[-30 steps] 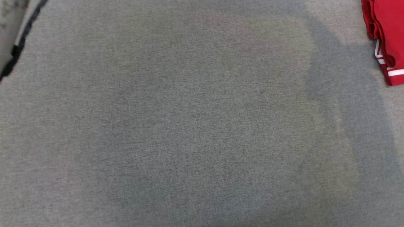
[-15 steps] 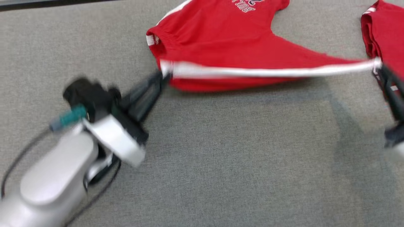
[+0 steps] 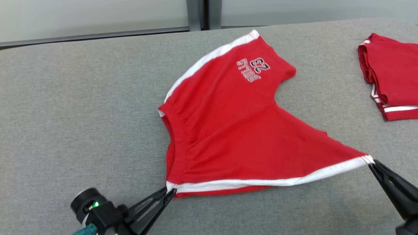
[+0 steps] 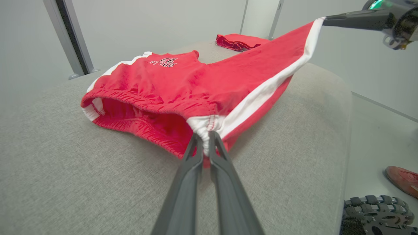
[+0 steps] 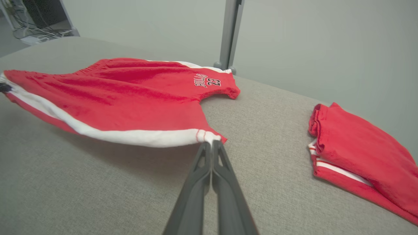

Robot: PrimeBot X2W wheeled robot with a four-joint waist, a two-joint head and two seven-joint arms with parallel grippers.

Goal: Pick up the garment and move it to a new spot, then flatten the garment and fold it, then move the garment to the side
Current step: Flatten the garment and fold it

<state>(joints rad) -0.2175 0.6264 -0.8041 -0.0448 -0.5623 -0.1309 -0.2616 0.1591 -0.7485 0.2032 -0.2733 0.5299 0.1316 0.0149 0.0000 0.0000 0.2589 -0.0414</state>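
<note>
With my left gripper [image 3: 171, 191] and my right gripper [image 3: 371, 165] each pinched shut on one end of the white stripe [image 3: 261, 182] of the red shorts [image 3: 228, 130], I hold that side up and tight so the rest can lie flat on the grey table [image 3: 81, 114].

Grey fabric-covered bench [image 3: 81, 98], wide & flat, edge rounded. Red shorts [image 3: 228, 130] w/ white side stripes spread approx mid-bench, far leg flat on the fabric, near hem raised off it. Folded red garment [image 3: 392, 81], same white trim, lying well apart to right of shorts, nr far edge.
</note>
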